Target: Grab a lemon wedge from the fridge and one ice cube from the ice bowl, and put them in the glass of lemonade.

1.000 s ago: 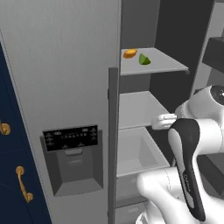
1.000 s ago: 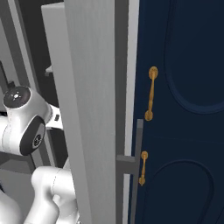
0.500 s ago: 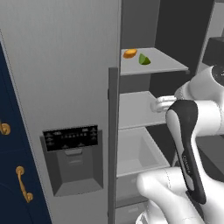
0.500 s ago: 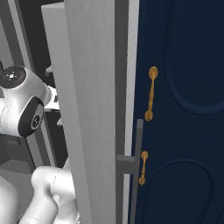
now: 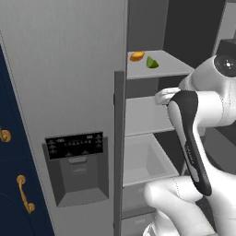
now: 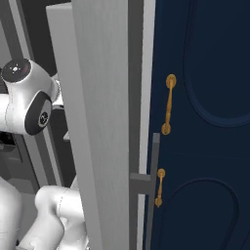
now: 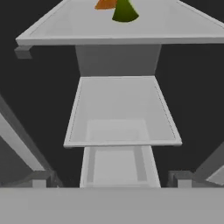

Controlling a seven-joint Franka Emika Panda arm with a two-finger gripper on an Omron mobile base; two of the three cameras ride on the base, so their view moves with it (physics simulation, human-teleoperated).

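Note:
The fridge (image 5: pixel 69 69) has its right door (image 6: pixel 105 122) swung open, and bare grey shelves show inside. On the top shelf (image 5: pixel 161 69) lies the lemon wedge (image 5: pixel 152 62), a green wedge, right beside an orange piece (image 5: pixel 137 56). Seen from the hand, the lemon wedge (image 7: pixel 124 12) sits at the upper edge, well above and beyond my gripper (image 7: pixel 112 178). My gripper is open with nothing between its fingertips, and it faces the middle shelf (image 7: pixel 120 109). The ice bowl and the glass of lemonade are out of view.
The shut left door carries a black control panel (image 5: pixel 73 144), a dispenser recess (image 5: pixel 79 177) and a long dark handle (image 5: pixel 119 138). A drawer bin (image 5: pixel 147 159) sits under the middle shelf. Navy cabinets with brass handles (image 6: pixel 168 105) flank the fridge.
My arm has lifted, and its elbow and hand now stand higher beside the middle shelf. The gripper stayed open; the fruit pieces have not moved.

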